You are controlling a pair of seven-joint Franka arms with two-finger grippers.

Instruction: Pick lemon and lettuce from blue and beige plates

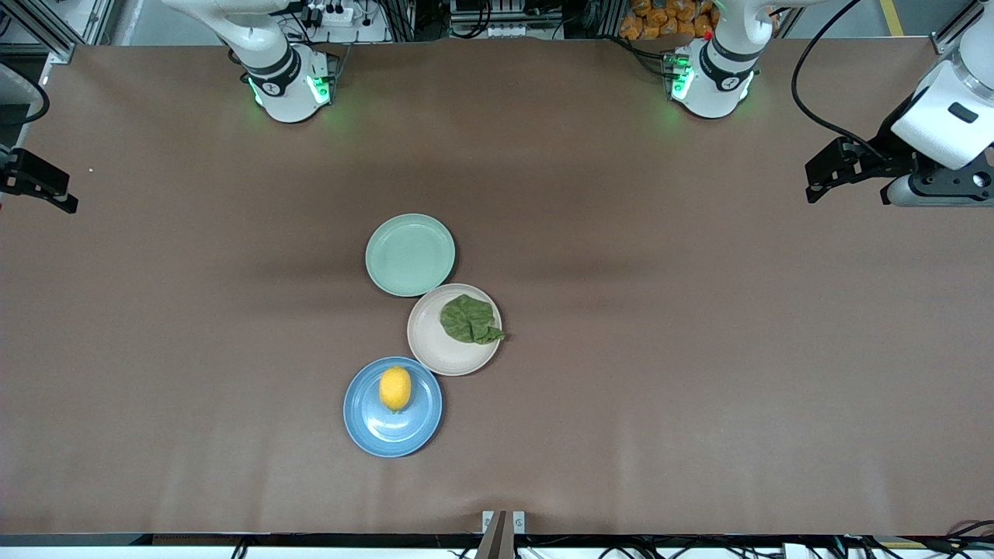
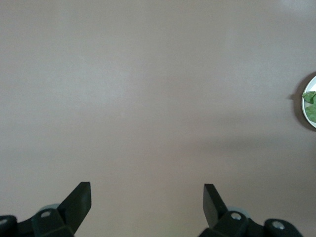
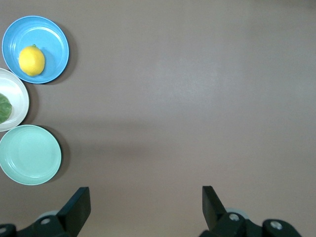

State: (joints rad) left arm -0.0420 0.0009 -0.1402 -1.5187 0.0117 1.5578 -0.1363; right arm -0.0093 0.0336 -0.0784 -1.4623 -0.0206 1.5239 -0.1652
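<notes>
A: Left gripper (image 2: 147, 197): jaws spread wide, nothing between them, hanging over bare table (image 1: 699, 349) at the left arm's end, well apart from the beige plate (image 1: 454, 330).

B: Right gripper (image 3: 146, 200)?

A: Same. Jaws wide apart, empty, over bare table at the right arm's end, well apart from the beige plate. Both arms wait.

B: Lettuce (image 1: 470, 319)?

A: On the beige plate, one leaf tip over the rim.

B: Lemon (image 1: 394, 387)?

A: On the blue plate (image 1: 392, 407), which touches the beige plate and lies nearer the front camera. A green plate (image 1: 410, 255) touches the beige plate, farther from the camera.
</notes>
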